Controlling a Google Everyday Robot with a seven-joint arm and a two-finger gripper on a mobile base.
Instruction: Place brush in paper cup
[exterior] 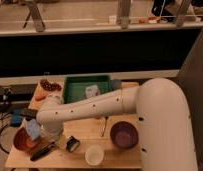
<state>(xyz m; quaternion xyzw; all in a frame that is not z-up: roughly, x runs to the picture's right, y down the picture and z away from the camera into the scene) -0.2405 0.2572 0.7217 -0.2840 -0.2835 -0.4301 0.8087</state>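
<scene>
Biggest worry here: the gripper (54,134) sits low at the lower left of the frame, in a crowded spot. The orange-brown bowl (21,142) is just to its left, and a small dark-and-white item (72,144) is just to its right. The long dark thing I take for the brush (42,151) lies flat on the table (120,156) right below it. A sloppy descent could clip the bowl's rim or grab the wrong item. The wrist covers most of the gripper from this view, so honestly I can't tell if it's spread or pressed together, or whether it has hold of anything.

Second worry is the paper cup (94,155). It stands at the bottom middle of the frame near the table's front edge, clear of the brush. It looks light, and I'd guess a long brush dropped in at an angle tips it or shoves it off. The purple bowl (124,134) is near it on the right, so a drop aimed too far right goes in there.

Pose: the arm (95,106) runs from the big white body on the right, diagonally down-left over the table, with the wrist bent down at the end.
</scene>
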